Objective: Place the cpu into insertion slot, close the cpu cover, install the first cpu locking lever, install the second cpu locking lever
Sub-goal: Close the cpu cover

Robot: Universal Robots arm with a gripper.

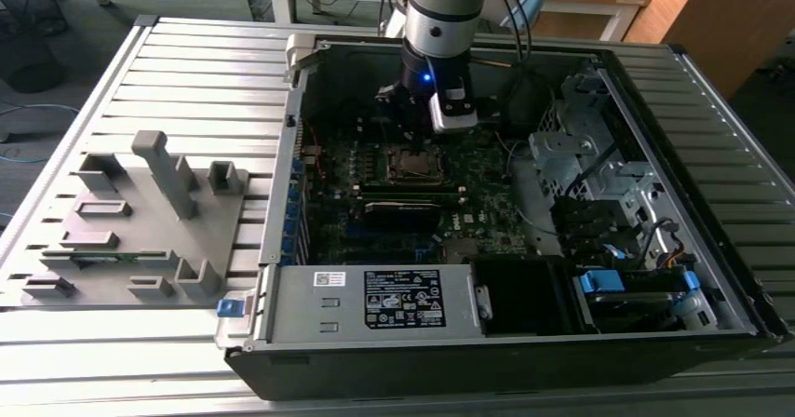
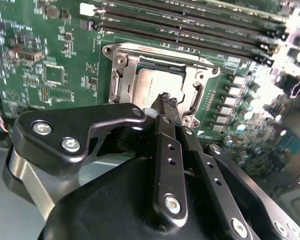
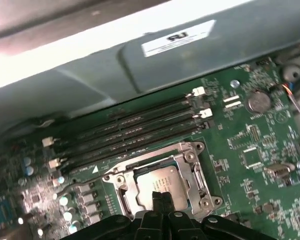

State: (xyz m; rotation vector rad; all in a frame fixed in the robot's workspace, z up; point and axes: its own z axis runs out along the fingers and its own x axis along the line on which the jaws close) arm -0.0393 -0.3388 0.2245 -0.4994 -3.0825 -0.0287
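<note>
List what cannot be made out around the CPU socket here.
Second wrist view: the gripper hides one edge of the cpu; contact between them cannot be told.
First wrist view: the gripper covers one side of the cpu cover.
Exterior view: the insertion slot is too small to show whether it is locked shut.

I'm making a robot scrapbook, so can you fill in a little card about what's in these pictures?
Place: open computer case on a slatted table
Chip: cpu lying in the insertion slot
Cover: cpu cover down, framing the chip
Gripper: gripper shut, over the chip's edge
</note>
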